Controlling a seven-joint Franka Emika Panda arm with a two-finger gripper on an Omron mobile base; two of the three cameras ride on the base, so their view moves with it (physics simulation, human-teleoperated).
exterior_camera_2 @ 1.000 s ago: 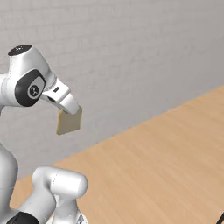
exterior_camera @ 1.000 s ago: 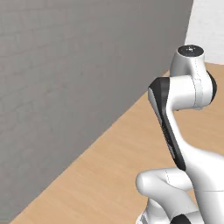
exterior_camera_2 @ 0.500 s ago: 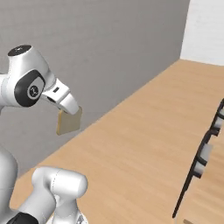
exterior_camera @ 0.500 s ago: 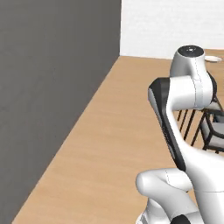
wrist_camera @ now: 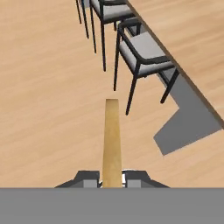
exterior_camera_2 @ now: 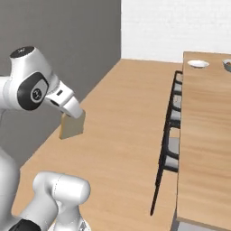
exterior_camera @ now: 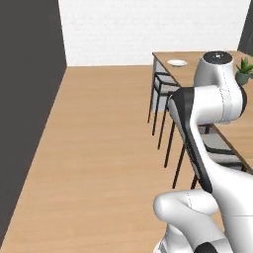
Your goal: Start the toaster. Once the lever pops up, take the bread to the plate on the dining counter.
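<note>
bread (exterior_camera_2: 72, 126) hangs edge-on in the gripper (wrist_camera: 112, 178), clamped at its top edge, over the floor. light, stiff, crumbly: gentle grip near the crust. plate (exterior_camera_2: 197, 64) sits far right on the worktop (exterior_camera_2: 205, 135).

My arm is folded high above the base, hand (exterior_camera_2: 74, 113) angled downward, its fingers (wrist_camera: 89, 179) clamped on something thin.

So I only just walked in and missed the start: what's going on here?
The robot's gripper is shut on the bread, holding the slice edge-on over the wood floor. The dining counter stands off to the side with chairs along it, and the plate sits at its far end, unreached so far.
</note>
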